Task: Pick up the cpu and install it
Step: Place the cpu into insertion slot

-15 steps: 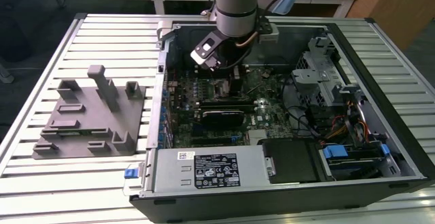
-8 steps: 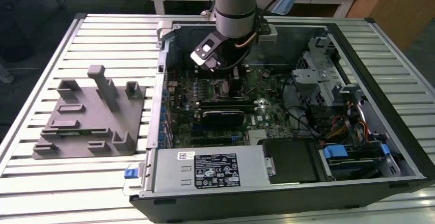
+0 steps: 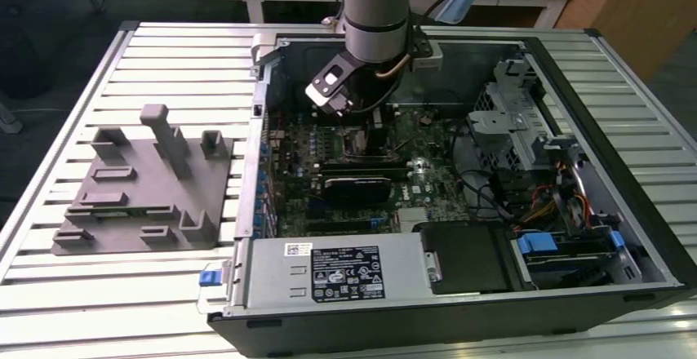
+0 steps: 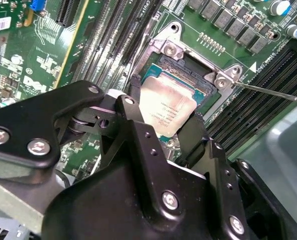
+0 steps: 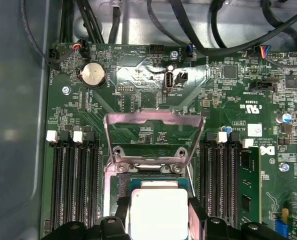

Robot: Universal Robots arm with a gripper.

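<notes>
The hand is closing narrowly on the cpu, seemingly gripping two opposite edges, right over the open socket. The chip is looking light, stiff and fragile, so the edges suit holding best.

The table under my arm is made of pale metal slats that run from the exterior view's left to its right. Two things rest directly on it. Toward the exterior view's left sits a grey fixture, a flat base with blocks and posts standing up from it (one post is taller than the rest). Just beside it, toward the exterior view's right, an open computer case lies on its side with its open face upward.
</notes>
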